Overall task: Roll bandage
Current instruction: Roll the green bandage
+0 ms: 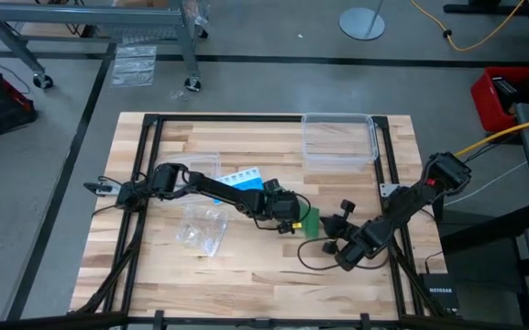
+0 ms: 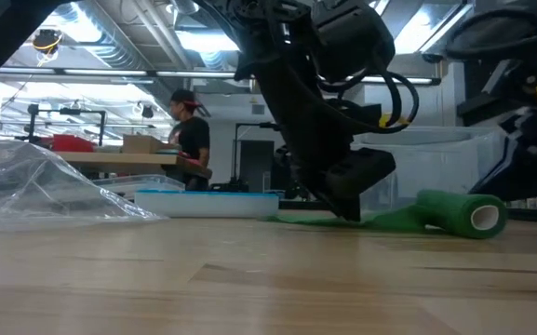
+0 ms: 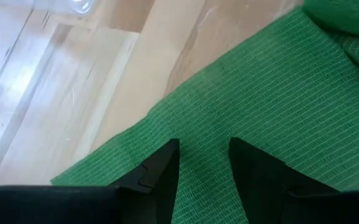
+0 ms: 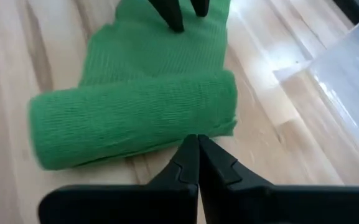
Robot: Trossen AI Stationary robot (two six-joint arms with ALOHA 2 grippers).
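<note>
The green bandage (image 1: 310, 222) lies on the table a little right of centre. One end is rolled into a thick roll (image 4: 129, 118), also in the low view (image 2: 463, 214). The rest lies flat (image 3: 241, 93) on the wood, running toward the table's left. My left gripper (image 3: 204, 155) stands over the flat part, its fingers a little apart. My right gripper (image 4: 196, 142) is shut, its tips at the roll's side away from the flat part. My left gripper comes from above, slanting down, with its two fingertips (image 3: 167, 155) set apart on the bandage's flat, unrolled part (image 3: 204, 124), which lies spread on the table. My right gripper's shut fingertips (image 4: 195, 149) stand low against the roll's outer side (image 4: 167, 134), slanting down from the table's right. The roll rests on the table. Whether they touch it I cannot tell.
A clear plastic box (image 1: 339, 137) stands at the far right. The blue and white pill organizer (image 1: 244, 179) and a small clear plastic bag (image 1: 202, 229) lie left of the bandage, under the left arm. A person (image 2: 189, 130) stands in the room behind.
</note>
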